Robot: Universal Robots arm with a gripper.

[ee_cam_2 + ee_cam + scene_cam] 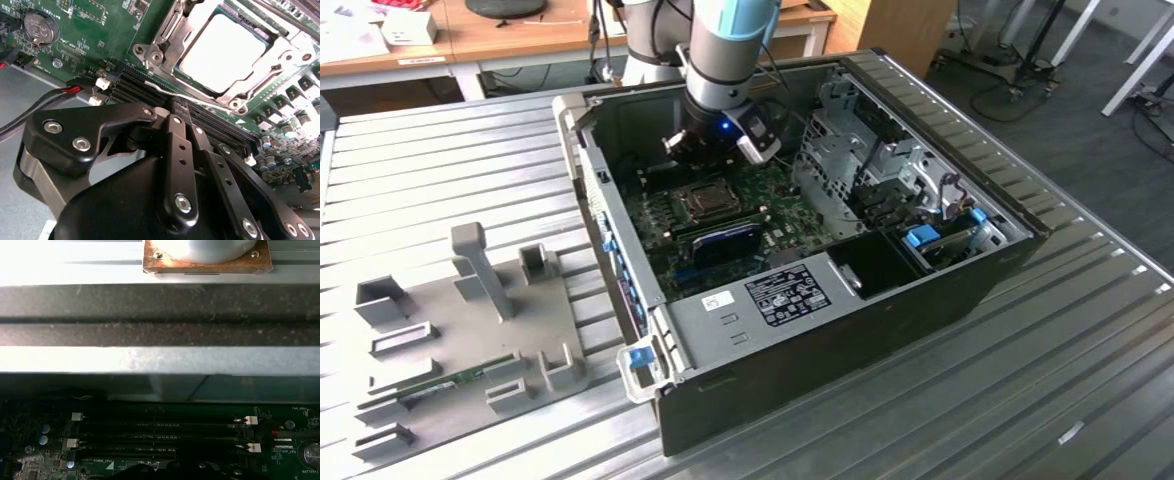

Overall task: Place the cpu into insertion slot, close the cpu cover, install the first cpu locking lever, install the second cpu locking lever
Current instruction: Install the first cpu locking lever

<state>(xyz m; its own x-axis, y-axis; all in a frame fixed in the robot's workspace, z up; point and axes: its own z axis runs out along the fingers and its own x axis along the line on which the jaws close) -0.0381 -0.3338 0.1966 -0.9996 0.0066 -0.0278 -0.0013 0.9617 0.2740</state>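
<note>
Noted case [947, 290] laid open side up on bench [440, 150], giving reach from above to board [100, 40]. Found cover [289, 47] folded flat over slot [680, 205], pinning cpu [220, 50] seated inside. Judged tool [181, 114] closed, fingers together, tip just beside lever [162, 90]: suited to pushing, not gripping.

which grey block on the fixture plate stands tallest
The narrow upright post on the exterior view's left; it rises above the low blocks around it.

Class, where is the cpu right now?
In the second wrist view the cpu lies framed by the cpu cover, beside the black memory slots.
</note>
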